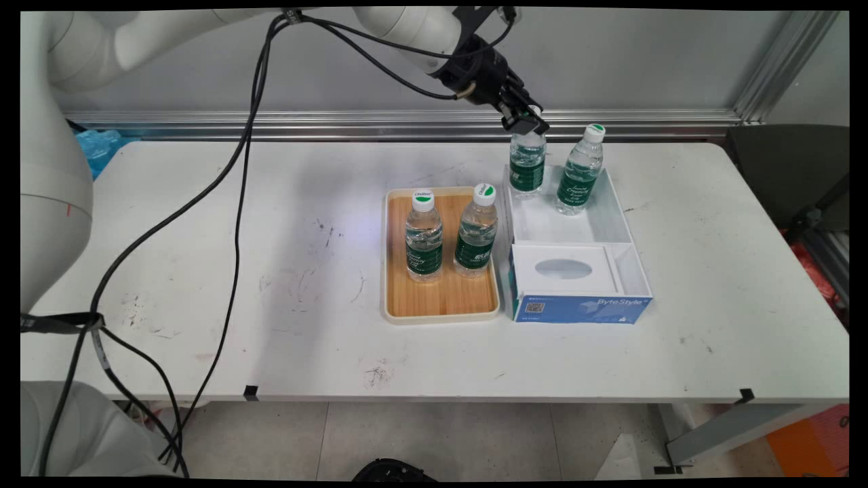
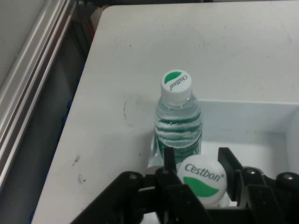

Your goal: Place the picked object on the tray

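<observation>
Poised at the top centre of the main view, just right of middle, black gripper [image 1: 523, 122] on the cap of a water bottle [image 1: 527, 163] standing upright in the back left corner of a white open box [image 1: 620, 220]. In the hand view, fingers [image 2: 169, 161] either side of that bottle's white-and-green cap, one to each side, closed on it; cap sits between them near the bottom edge of the frame. Long axis of the bottle vertical, the hand pointing down at a slant. A second bottle [image 1: 581, 171], also upright, in the same box's back right corner, near the first but apart from it; seen beyond the fingers at mid-frame in the hand view. Nearer the camera, a blue tissue box [image 1: 576, 288] filling the front part of the white box. Left of it, just beside, a wooden tray [image 1: 444, 298] bearing two more upright bottles [image 1: 424, 237] side by side. All on a scuffed white table [image 1: 203, 271], grey wall and metal rail across the top of the frame.
</observation>
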